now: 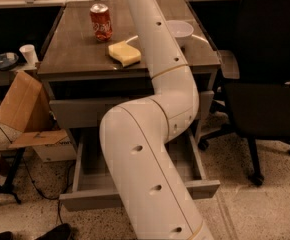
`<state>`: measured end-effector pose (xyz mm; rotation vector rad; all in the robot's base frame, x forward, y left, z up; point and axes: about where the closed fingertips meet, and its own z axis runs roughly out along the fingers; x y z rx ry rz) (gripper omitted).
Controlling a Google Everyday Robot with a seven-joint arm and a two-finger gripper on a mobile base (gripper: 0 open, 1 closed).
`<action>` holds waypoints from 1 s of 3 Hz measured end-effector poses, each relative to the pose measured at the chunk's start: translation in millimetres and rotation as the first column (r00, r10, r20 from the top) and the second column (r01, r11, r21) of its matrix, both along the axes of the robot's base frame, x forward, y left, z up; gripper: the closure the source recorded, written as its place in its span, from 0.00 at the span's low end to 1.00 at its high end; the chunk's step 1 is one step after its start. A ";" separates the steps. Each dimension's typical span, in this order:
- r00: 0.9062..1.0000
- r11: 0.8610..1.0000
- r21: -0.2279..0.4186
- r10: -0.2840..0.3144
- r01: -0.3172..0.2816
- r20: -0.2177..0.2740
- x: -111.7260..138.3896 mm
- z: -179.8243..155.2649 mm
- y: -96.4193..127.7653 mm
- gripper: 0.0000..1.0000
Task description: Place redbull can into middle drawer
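The gripper is out of view: the white arm [150, 149] rises from the floor in front of the table [75, 54], bends at an elbow level with the table's front edge, and runs up across the right half of the tabletop until it leaves the top of the frame. Whether the fingers are apart, together or clamped on anything cannot be told. The redbull can is not visible either.

Under the tabletop, the upper drawer front [80, 113] sits closed. Below it the middle drawer [85, 200] is pulled well out toward the camera. The thick lower part of the arm crosses over its middle and covers much of its inside. Strips of the drawer floor show to the left and right of the arm.

On the tabletop, a red soda can [101, 22] stands upright toward the back left. A yellow sponge [124, 53] lies nearer the front, just beside the arm. A white bowl [180, 30] sits at the back right, touching or just behind the arm.

A black office chair [270, 84] stands to the right of the table, close to the drawer's right side. A cardboard box [20, 104] leans at the table's left. A paper cup [29, 54] stands on a lower surface further left.
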<state>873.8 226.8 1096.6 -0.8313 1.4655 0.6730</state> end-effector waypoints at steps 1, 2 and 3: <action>0.997 0.994 0.078 0.074 -0.072 -0.019 -7.9 -2.6 24.3 1.00; 0.977 0.964 0.169 0.211 -0.203 -0.030 -33.9 0.3 73.2 1.00; 0.931 0.915 0.211 0.361 -0.344 -0.050 -72.2 1.2 120.4 1.00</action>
